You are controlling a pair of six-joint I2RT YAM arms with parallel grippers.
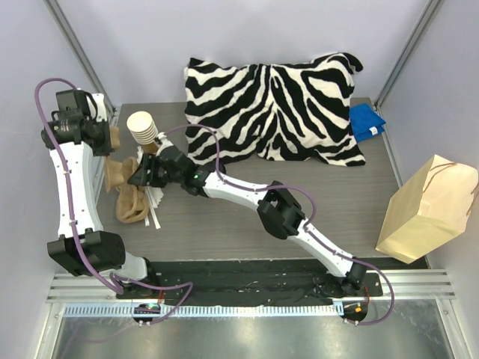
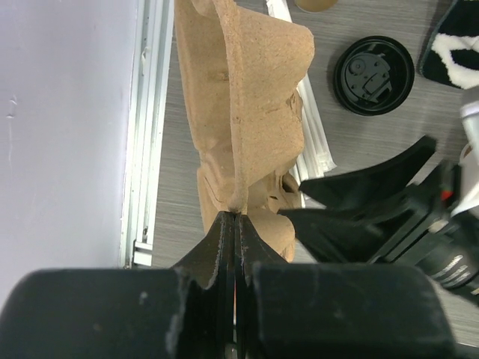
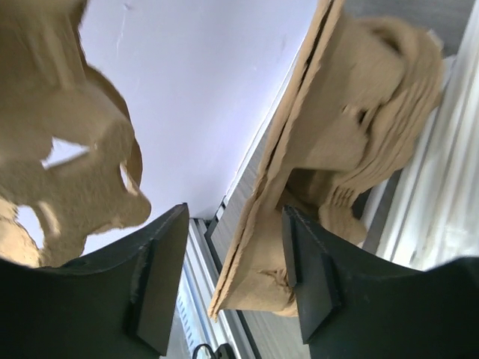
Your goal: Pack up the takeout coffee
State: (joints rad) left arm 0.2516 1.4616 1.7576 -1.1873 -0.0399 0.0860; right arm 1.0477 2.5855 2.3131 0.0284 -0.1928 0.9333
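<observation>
**Mia:** How many things are on the desk [image 1: 247, 224]?

**Ben:** I count one zebra pillow [image 1: 273, 105]. One blue cloth [image 1: 367, 122] touches the pillow's right end. One paper bag [image 1: 426, 209] stands tilted, well off to the pillow's right and nearer the arms. One stack of open cups [image 1: 142, 127] sits just left of the pillow. There is one loose black lid [image 2: 373, 75] lying flat, with no cup under it. There is also a bunch of white sticks [image 2: 314, 142], too many for me to count.

**Mia:** And the takeout coffee?

**Ben:** I cannot find a cup with its lid on in any view. So I cannot tell where it is, or which way it points.

**Mia:** How many hands?

**Ben:** Two. The left hand [image 2: 234, 217] is pinched tight on the edge of one brown cup tray [image 2: 247, 97]. It holds that tray up, left of the pillow.

**Mia:** And the other one?

**Ben:** The right hand [image 3: 233, 213] has its fingers apart. It is left of the pillow too, near the left hand. The flat edge of a pile of cup trays [image 3: 359, 149] sits between its fingers. I cannot tell if the fingers touch the pile.

**Mia:** So how many trays?

**Ben:** One held up, and one pile. I cannot count the trays in the pile.
</observation>
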